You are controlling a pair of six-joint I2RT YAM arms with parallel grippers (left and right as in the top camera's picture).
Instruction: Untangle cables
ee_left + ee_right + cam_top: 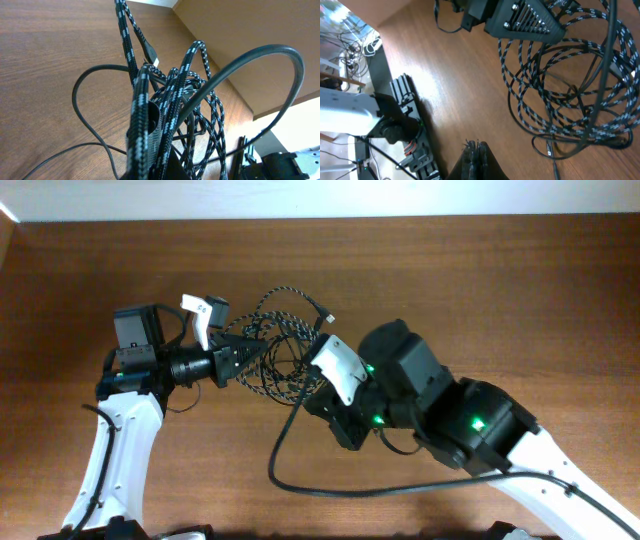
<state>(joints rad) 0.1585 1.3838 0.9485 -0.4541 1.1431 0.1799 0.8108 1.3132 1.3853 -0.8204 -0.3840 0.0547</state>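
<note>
While left end effector (250, 352) clamps the speckled cord (141, 100), I see right end effector (476, 151) closed, empty; cable tangle (290, 345) sits between them, nearer left.

I take this for a robotics lab or test room. A plain wood-grain bench (520, 290) stands against a pale wall and carries the left arm (125, 420) and right arm (480, 425), both white and black. Past the bench edge, the right wrist view shows a blurred clutter of loose wires (350, 45), possibly on another desk.
</note>
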